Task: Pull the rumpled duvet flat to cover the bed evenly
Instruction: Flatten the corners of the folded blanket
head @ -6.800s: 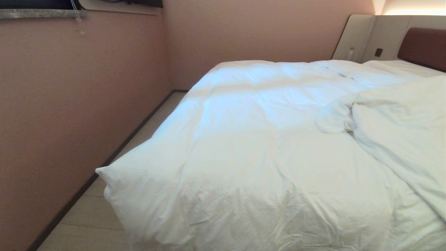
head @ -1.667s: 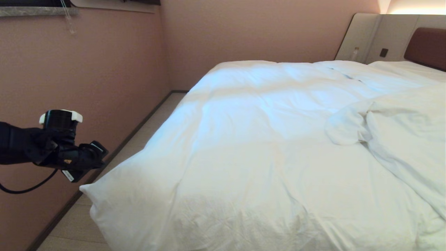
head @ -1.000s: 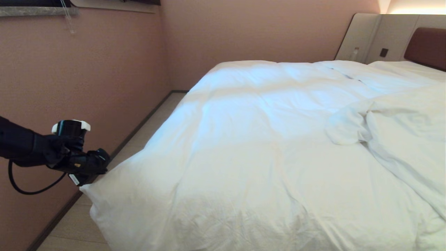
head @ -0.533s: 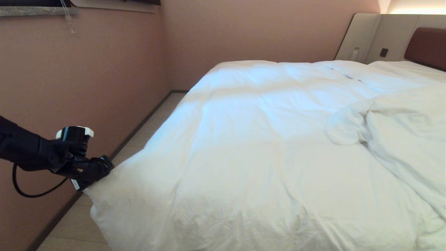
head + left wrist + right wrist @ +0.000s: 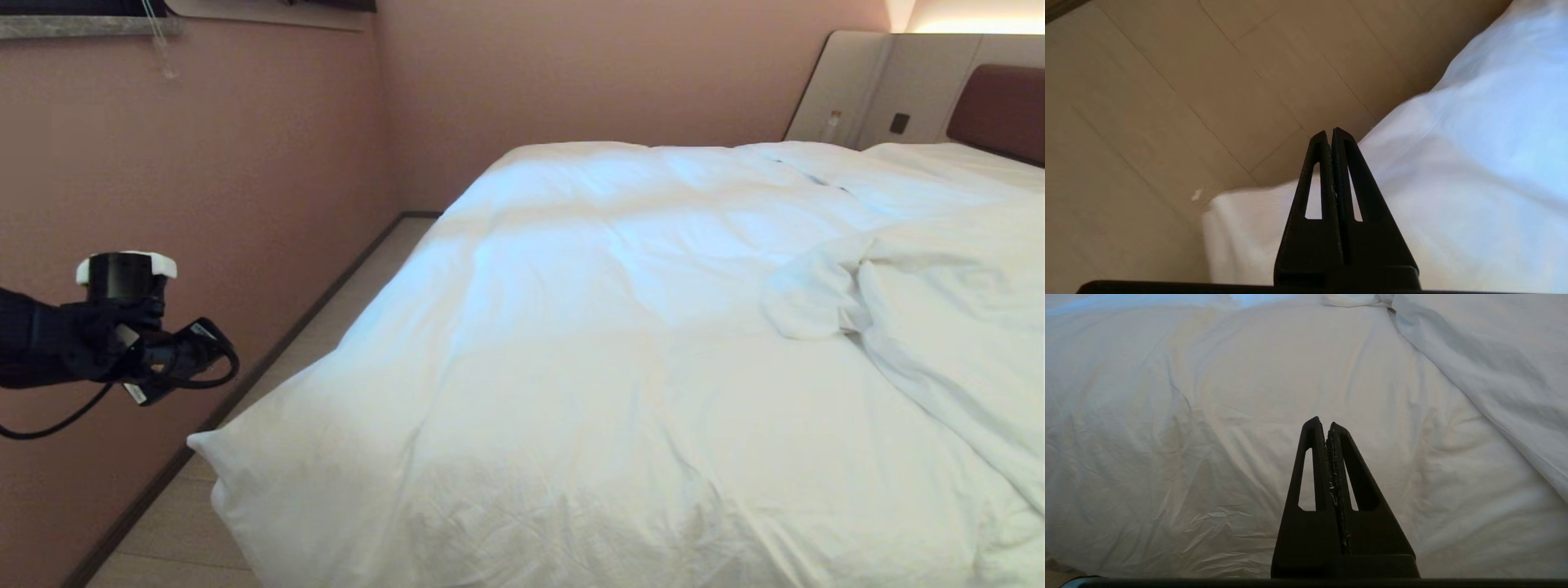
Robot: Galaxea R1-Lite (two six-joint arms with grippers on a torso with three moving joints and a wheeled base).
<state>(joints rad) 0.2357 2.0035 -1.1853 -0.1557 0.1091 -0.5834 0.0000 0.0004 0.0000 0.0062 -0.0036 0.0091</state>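
Your left gripper (image 5: 214,353) has just come up and away from the near-left corner of the duvet (image 5: 620,343). Half a second ago its tips were pressed against that corner; now they hang above it and off to the wall side, with clear air between. The jaws are pinched fully together and hold nothing: the left wrist view shows the two fingers (image 5: 1319,179) flush against each other, with bare floor (image 5: 1216,90) behind the tips and the white corner below and to one side of them.

That corner has not moved, so the touch looks like a missed grasp, and nothing has been pulled. The duvet lies across the bed (image 5: 996,110), flat on the side nearest your left jaws, but a big rumpled fold (image 5: 939,327) is heaped well away from them toward the right.

Your right gripper (image 5: 1329,430) is parked, jaws closed and empty, with creased duvet spread out ahead of its tips.

You will likely need to open the left jaws before going back for the corner.
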